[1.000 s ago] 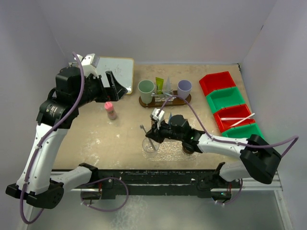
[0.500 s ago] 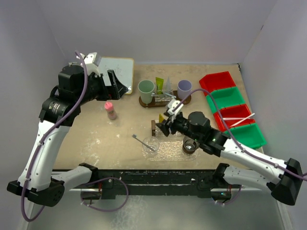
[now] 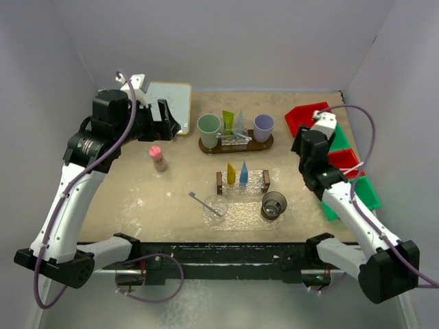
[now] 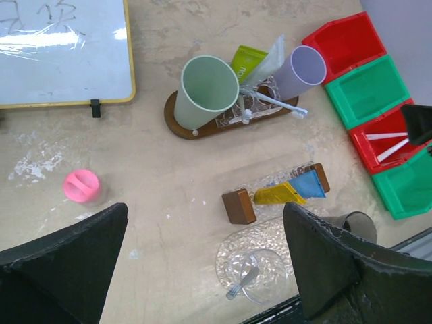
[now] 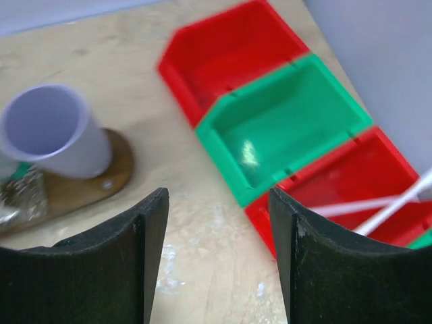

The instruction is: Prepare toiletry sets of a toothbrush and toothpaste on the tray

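Two slim pale toothbrushes [image 5: 398, 200] lie in a red bin [image 5: 351, 174] at the worktop's right edge, near my right tool [image 5: 217, 202], released and empty; being light, stiff and probably slippery, each should be pinched at mid-handle.

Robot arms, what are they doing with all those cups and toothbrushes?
They are making tooth-brushing sets. On the clear tray, one clear cup has a toothbrush in it, the dark cup looks empty, and two little tubes sit in a rack. The right pincer hangs open and empty over the bins where spare toothbrushes lie. The left pincer hovers open up high, holding nothing.
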{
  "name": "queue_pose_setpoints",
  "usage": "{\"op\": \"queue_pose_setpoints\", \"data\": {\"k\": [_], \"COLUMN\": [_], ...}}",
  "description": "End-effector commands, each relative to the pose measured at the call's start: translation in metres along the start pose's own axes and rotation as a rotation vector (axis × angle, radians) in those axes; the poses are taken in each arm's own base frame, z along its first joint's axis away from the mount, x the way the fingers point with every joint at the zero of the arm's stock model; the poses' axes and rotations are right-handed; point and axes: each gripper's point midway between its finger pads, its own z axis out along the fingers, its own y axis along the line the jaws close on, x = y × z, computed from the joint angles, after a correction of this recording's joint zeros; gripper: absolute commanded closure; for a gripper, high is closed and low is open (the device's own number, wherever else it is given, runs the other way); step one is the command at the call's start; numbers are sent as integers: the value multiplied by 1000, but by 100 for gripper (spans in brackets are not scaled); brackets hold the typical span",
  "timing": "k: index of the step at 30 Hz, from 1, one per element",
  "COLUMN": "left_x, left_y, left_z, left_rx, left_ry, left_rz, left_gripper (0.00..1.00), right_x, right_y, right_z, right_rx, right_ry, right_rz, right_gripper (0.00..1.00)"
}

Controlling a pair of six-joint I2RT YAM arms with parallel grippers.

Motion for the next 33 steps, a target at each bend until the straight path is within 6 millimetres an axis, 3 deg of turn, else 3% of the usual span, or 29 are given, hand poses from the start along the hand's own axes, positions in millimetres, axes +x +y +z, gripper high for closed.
{"op": "queue_pose_setpoints", "data": {"k": [1, 9, 14, 19, 26, 33], "left_x": [-23, -13, -7, -4, -3, -2], "left_y": [5, 14, 15, 18, 21, 23], "left_z": [-1, 23, 41, 57, 70, 79], "left_rx": [-33, -56, -46, -48, -54, -56], "left_ry": [-64, -10, 23, 45, 71, 89], "left_rz": [59, 79, 80, 90, 110, 119], "left_gripper": [7, 7, 7, 7, 7, 7], "right_x": [19, 73, 90, 112, 134, 145], "right_y": [-52, -109, -150, -176, -190, -194], "right_z": [14, 31, 38, 43, 53, 59], "right_rx": [230, 498, 582, 586, 575, 582], "right_ry": [98, 357, 428, 497, 550, 577], "right_rz": [339, 554, 514, 462, 394, 364], "right_gripper": [39, 52, 58, 62, 71, 71]}}
